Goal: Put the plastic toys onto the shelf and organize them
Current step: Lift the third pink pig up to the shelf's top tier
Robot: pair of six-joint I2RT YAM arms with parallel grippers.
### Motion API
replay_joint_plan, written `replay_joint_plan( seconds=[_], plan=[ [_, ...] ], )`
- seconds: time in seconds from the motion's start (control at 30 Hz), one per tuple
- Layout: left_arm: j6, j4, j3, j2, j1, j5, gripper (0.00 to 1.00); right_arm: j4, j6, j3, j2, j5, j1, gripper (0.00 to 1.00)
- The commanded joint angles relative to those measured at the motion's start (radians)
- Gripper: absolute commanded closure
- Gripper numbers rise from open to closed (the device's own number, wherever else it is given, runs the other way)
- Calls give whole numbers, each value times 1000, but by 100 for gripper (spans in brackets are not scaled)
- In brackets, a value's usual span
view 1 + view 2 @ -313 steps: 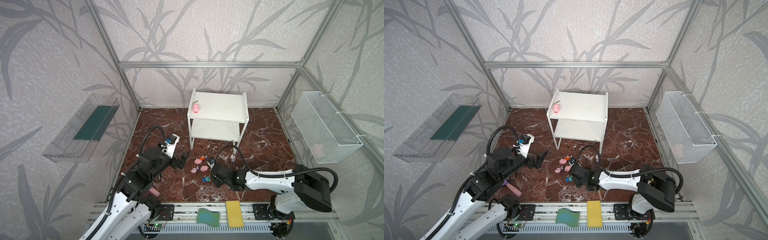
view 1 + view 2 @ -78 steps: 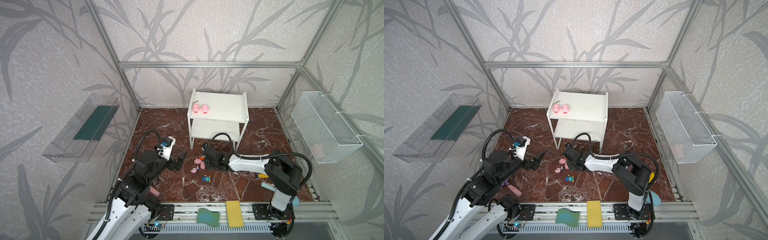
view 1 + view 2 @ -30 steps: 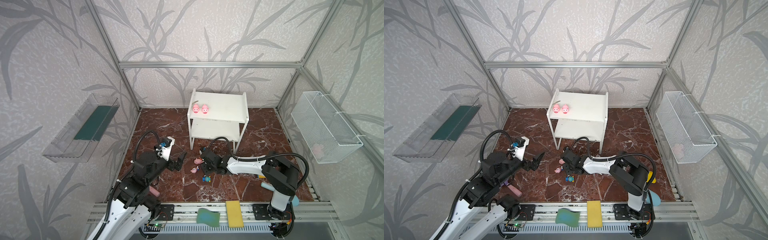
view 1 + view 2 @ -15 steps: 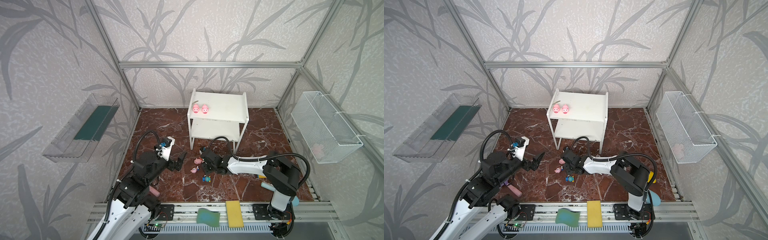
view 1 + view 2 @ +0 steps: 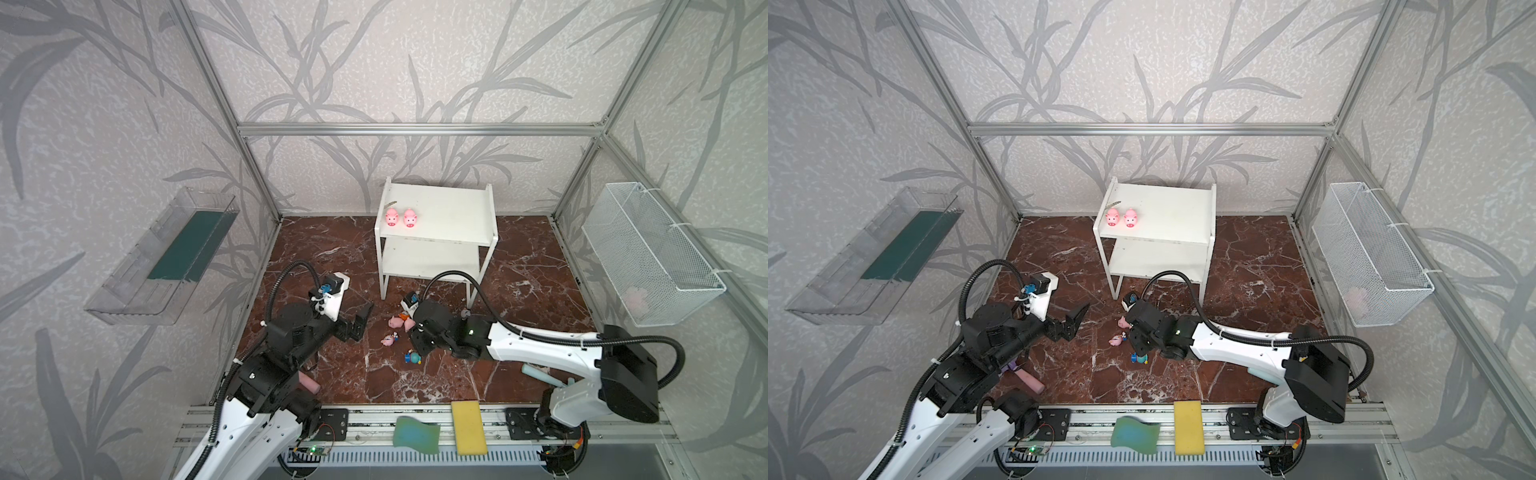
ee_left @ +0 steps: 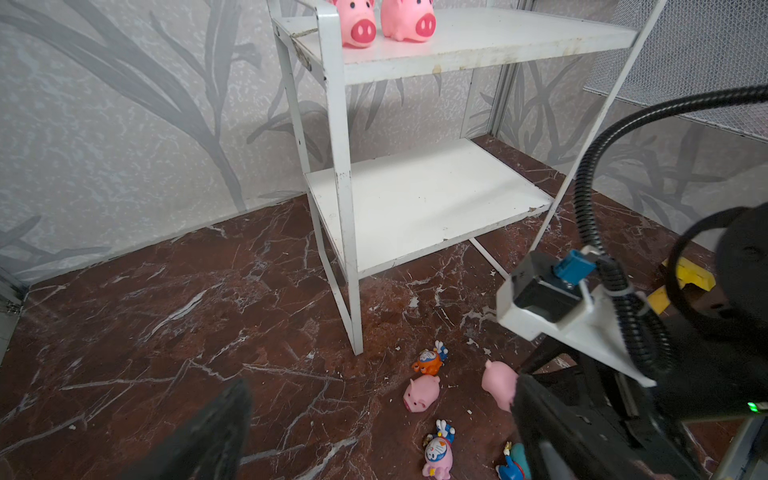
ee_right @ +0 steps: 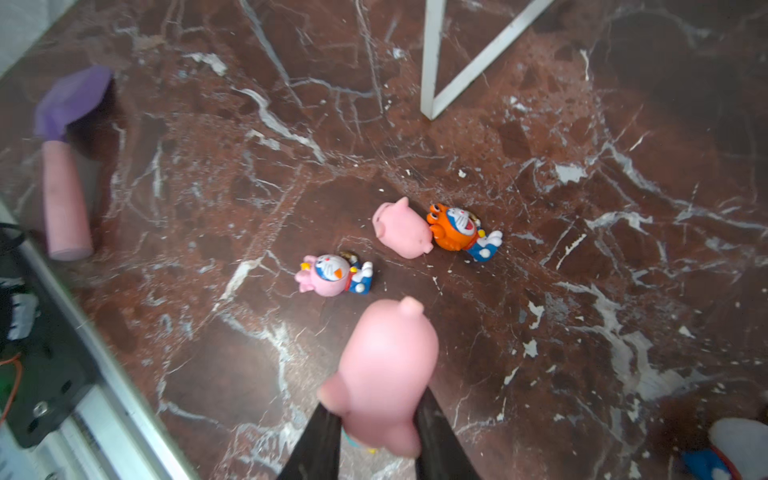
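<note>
We are looking into a robotics lab test cell rather than a lived-in room: leaf-print wall panels sit inside a bare aluminium frame. The marble-look floor ends at a slotted rail carrying the left arm and right arm, with an exposed circuit board below.

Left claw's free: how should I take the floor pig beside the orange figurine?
From above, pinch the pig across its rounded middle: it lies on the floor with the orange figurine crowding one end, so its flanks are probably free.
</note>
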Motion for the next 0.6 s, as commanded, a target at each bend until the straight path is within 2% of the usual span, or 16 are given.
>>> replay_joint_plan(
  seconds=[0.0,0.2,0.33,0.57],
  plan=[
    [3,12,-5,-12,-1,17,1,-99,-33,20,-93,45,24,70],
    [3,13,-4,-13,-1,18,1,-111,-104,33,-251,89,29,71],
    [1,11,-3,-8,-1,22,1,-165,-172,110,-323,134,26,70],
    [2,12,0,-6,-1,30,1,-229,-264,292,-328,127,-53,70]
  ],
)
